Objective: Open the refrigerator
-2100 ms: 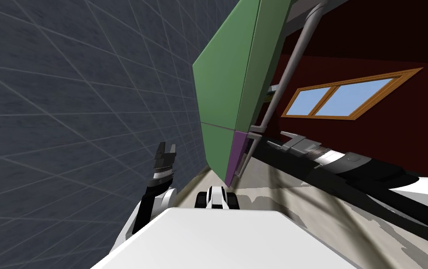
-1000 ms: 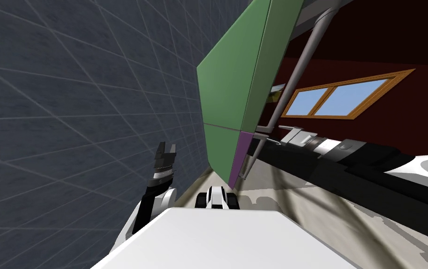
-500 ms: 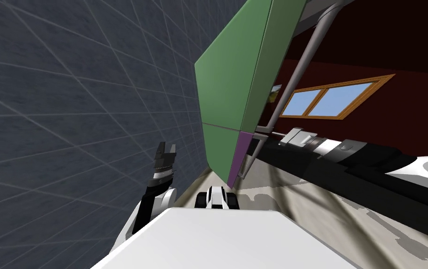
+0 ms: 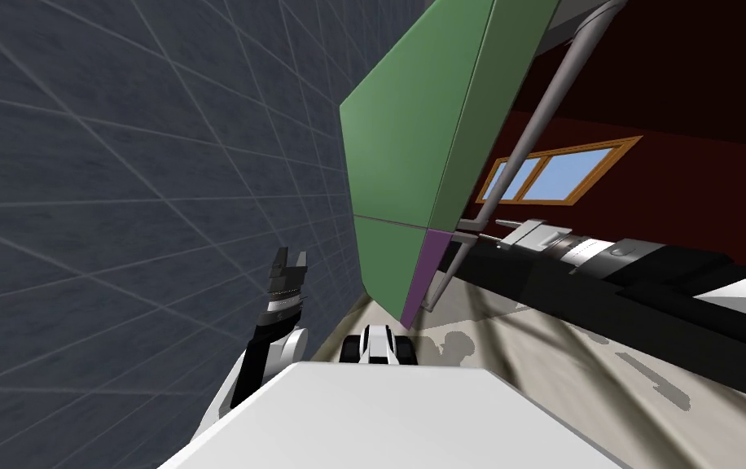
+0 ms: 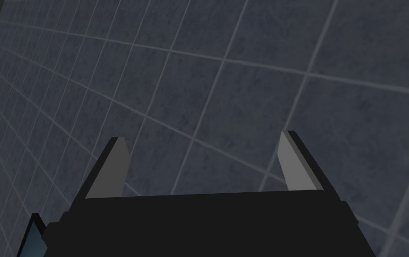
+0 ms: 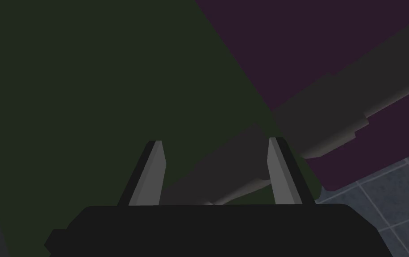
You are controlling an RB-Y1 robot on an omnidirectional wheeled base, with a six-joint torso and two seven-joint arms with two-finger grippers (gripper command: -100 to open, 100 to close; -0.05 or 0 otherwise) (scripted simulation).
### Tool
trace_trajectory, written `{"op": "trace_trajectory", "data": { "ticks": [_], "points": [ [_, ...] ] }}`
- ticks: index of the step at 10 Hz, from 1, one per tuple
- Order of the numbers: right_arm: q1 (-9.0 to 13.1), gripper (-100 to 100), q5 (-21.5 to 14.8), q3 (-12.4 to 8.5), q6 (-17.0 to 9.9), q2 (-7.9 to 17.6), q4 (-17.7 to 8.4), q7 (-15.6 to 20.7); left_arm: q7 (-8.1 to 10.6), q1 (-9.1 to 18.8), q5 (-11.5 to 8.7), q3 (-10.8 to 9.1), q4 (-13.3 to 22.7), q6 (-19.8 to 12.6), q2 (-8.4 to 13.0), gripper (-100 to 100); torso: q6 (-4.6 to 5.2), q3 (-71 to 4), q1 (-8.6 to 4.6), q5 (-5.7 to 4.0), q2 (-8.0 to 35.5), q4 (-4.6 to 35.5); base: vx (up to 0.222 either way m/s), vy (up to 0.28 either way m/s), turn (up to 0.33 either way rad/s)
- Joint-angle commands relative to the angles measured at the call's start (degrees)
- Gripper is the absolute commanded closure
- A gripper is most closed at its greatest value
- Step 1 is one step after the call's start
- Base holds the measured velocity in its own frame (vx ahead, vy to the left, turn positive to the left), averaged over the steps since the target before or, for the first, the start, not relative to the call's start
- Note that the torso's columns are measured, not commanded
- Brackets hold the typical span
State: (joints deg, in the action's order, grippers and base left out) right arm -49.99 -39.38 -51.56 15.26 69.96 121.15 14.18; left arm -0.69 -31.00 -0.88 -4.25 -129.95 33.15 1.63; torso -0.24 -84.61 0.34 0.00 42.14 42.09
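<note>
The refrigerator [image 4: 396, 146] has a green upper door and a purple lower door [image 4: 420, 277], both slanted by my rolled head view. A long grey handle [image 4: 546, 106] runs down the green door's edge. My right gripper [image 4: 485, 236] is at that handle's lower end. In the right wrist view the gripper [image 6: 214, 147] has its fingers open on either side of the grey handle [image 6: 226, 174], with the purple door [image 6: 315, 53] and its own handle [image 6: 333, 116] just beyond. My left gripper [image 4: 290, 260] is raised beside the tiled wall, open and empty [image 5: 203, 147].
A dark grey tiled wall [image 4: 119, 203] stands close on the left of the refrigerator. A dark red wall with a wood-framed window [image 4: 555, 175] lies behind my right arm. Pale floor [image 4: 526, 374] stretches below the arm.
My right gripper has moved in from just short of the handle onto its lower end. My head view has turned, so the window has slid left. The left arm has not moved.
</note>
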Motion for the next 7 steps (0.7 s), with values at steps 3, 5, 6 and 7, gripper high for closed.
{"op": "trace_trajectory", "data": {
  "ticks": [3,5,6,7],
  "points": [
    [-1.8,-100,1.1,-1.44,-1.34,1.88,-5.29,-2.09,0.0,0.0,0.0,0.0,0.0,0.0,0.0,0,-0.2,-0.08,0.21,-0.02,-0.17,-0.15,0.052,0.161,-0.114],
    [-2.48,-100,1.59,-2.26,-1.87,2.59,-7.8,-2.93,0.0,0.0,0.0,0.0,0.0,0.0,0.0,0,-0.23,-0.05,0.36,0.04,-0.1,-0.12,0.026,0.176,-0.121],
    [-2.2,-100,1.34,-2.42,-2.6,1.99,-7.46,-2.54,0.0,0.0,0.0,0.0,0.0,0.0,0.0,0,-0.23,-0.04,0.39,0.07,-0.1,-0.09,0.013,0.066,-0.079],
    [-2.26,-100,1.32,-2.58,-2.95,1.84,-7.9,-2.59,0.0,0.01,0.0,-0.01,0.0,0.0,0.01,0,-0.26,-0.06,0.07,0.06,-0.07,-0.03,-0.003,0.002,-0.014]
  ]
}}
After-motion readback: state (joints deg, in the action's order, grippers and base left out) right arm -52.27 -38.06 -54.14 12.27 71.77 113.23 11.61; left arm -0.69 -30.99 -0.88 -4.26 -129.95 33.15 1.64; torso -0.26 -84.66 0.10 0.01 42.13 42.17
